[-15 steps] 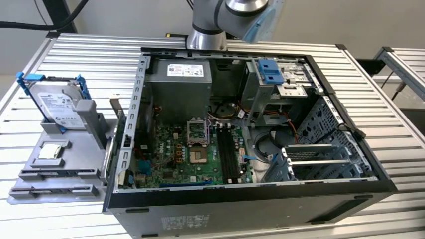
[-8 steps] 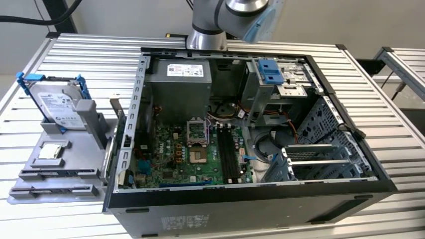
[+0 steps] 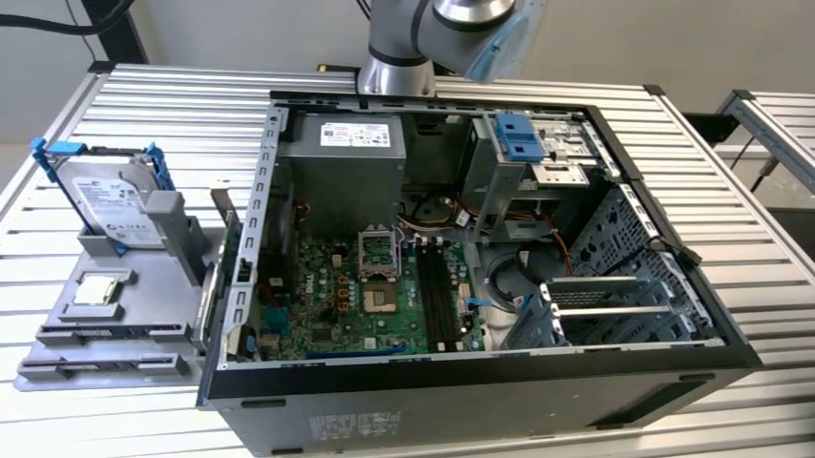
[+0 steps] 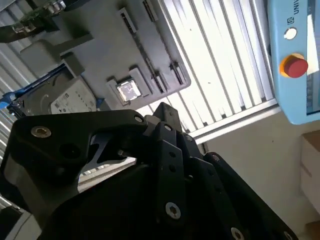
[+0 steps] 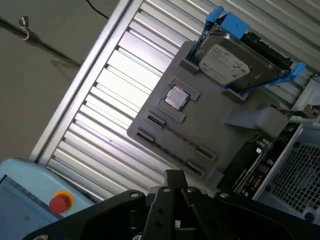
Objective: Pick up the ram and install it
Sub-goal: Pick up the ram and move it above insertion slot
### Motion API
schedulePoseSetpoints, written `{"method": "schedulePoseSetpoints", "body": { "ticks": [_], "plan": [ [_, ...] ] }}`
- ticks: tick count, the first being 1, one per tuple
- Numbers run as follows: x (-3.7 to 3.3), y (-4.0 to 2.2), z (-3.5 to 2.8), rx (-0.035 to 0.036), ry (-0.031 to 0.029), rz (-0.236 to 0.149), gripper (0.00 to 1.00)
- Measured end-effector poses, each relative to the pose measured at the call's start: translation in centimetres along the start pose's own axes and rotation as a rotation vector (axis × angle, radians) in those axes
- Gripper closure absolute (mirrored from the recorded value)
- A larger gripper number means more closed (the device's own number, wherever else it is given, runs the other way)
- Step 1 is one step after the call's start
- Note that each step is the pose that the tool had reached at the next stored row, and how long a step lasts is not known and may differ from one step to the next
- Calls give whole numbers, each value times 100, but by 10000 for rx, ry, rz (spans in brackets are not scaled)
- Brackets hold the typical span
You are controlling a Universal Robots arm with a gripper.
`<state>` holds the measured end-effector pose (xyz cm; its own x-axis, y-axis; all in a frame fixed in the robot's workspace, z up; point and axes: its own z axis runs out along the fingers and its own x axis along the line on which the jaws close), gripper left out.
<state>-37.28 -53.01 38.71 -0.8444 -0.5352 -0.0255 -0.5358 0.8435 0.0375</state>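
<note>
Fingers pressed together, gripping nothing, above the bench.
Beneath them lay a grey tray carrying a blue-framed hard drive and a square chip.

The arm is hovering high at the exterior view's far edge, holding its black gripper aslant.
</note>
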Motion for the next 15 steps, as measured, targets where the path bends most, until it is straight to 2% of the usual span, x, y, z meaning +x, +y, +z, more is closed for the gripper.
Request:
{"method": "schedulePoseSetpoints", "body": {
  "ticks": [15],
  "plan": [
    [0, -1, 0, 16, 159, -2735, 100]
  ]
}}
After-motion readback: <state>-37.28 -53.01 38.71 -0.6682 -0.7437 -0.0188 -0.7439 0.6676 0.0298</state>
